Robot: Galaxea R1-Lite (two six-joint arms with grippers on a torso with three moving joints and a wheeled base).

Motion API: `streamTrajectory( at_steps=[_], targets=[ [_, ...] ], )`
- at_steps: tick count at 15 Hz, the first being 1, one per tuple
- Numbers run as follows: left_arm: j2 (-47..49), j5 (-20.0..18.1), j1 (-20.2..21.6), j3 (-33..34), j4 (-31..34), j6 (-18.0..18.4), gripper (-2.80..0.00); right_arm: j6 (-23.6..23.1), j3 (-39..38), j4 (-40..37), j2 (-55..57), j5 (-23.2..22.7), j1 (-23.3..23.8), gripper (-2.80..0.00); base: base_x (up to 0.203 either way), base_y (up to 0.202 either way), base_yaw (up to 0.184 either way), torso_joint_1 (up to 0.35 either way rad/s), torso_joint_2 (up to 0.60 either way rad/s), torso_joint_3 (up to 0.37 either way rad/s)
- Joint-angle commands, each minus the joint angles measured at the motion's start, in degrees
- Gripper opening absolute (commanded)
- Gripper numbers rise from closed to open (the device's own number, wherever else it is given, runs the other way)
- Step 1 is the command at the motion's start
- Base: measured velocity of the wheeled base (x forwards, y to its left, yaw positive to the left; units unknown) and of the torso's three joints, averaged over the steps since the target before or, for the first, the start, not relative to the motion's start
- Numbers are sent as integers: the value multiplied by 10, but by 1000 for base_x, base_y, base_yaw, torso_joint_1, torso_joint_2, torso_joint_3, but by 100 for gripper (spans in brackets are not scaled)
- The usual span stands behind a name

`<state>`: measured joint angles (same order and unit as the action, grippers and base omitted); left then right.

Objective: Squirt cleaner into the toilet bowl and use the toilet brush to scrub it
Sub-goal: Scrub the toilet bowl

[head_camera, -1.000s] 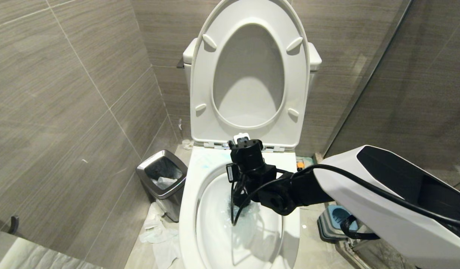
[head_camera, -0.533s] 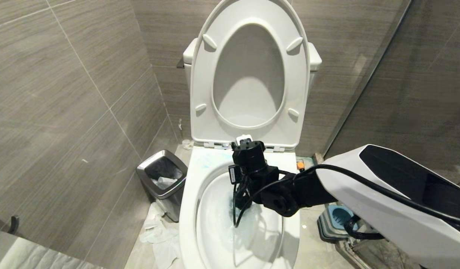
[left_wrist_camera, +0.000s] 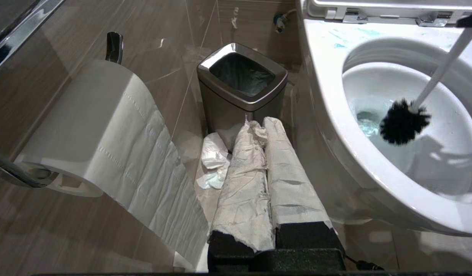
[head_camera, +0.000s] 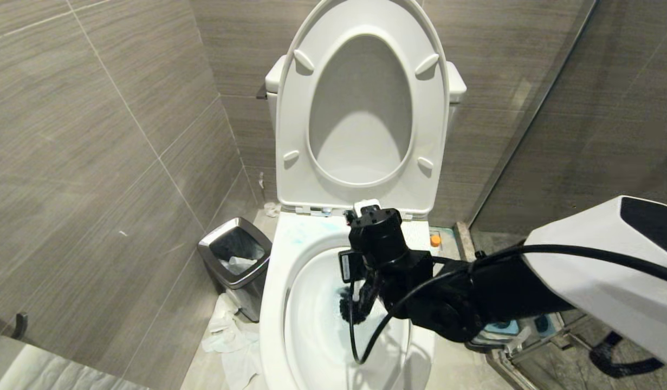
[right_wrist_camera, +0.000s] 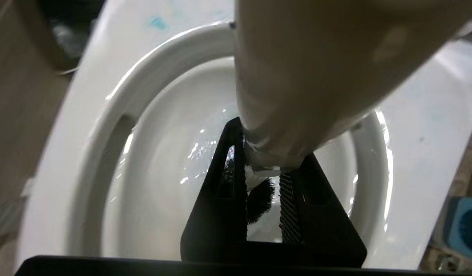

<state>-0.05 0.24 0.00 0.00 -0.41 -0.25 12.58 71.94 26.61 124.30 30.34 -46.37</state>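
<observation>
Your right arm has swung across since a second ago, its white shell now further right in the head view, and the brush head sits a touch nearer the front of the bowl than before. Nothing else has shifted: your camera is where it was.

Biggest thing before you is the toilet bowl (head_camera: 276, 303), seat and lid tipped up against the cistern, turquoise smears on the broad rim near the hinges and blue-tinted water down in the basin. Your right arm (head_camera: 593, 271) reaches in from the right over the rim, black wrist above the basin. To the left of the toilet, you've got the steel-rimmed waste bin (head_camera: 234, 260) on the floor, with crumpled tissue (head_camera: 225, 336) lying beside its base. A paper roll (left_wrist_camera: 94, 130) hangs on the wall close to your left hand.

Your right hand (right_wrist_camera: 264, 195) is pinching the toilet brush (left_wrist_camera: 404, 122) by its white handle, black fingers pressed on either side; the dark bristle head is down inside the bowl, at the waterline. Your left hand (left_wrist_camera: 264, 168) is parked low beside the toilet, its paper-wrapped fingers pressed together on nothing. The brush holder (head_camera: 501, 327) peeks out on the floor to the right, mostly behind your arm. Smallest of all, the cleaner (head_camera: 434, 240): only its orange cap shows, on the floor behind the bowl's right side.
</observation>
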Motion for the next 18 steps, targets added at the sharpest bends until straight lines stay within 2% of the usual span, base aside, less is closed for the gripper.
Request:
streamTrajectory(
  at_steps=[1,3,6,9,13,16,18],
  targets=[
    [0,0,0,4,0,0,-280,21,-43,2,-46,2,-35,-280,0,0,0,0,0,0],
    [0,0,0,4,0,-1,-280,40,-48,2,-46,2,-59,-280,0,0,0,0,0,0],
    [0,0,0,4,0,0,-280,40,20,1,-11,3,-57,-280,0,0,0,0,0,0],
    [0,0,0,4,0,0,-280,36,106,-2,47,4,-35,-280,0,0,0,0,0,0],
    [0,0,0,4,0,-1,-280,-5,180,-5,87,4,17,-280,0,0,0,0,0,0],
    [0,0,0,4,0,-1,-280,-12,172,-4,73,5,42,-280,0,0,0,0,0,0],
    [0,0,0,4,0,0,-280,-11,134,-4,43,2,46,-280,0,0,0,0,0,0]
  ],
)
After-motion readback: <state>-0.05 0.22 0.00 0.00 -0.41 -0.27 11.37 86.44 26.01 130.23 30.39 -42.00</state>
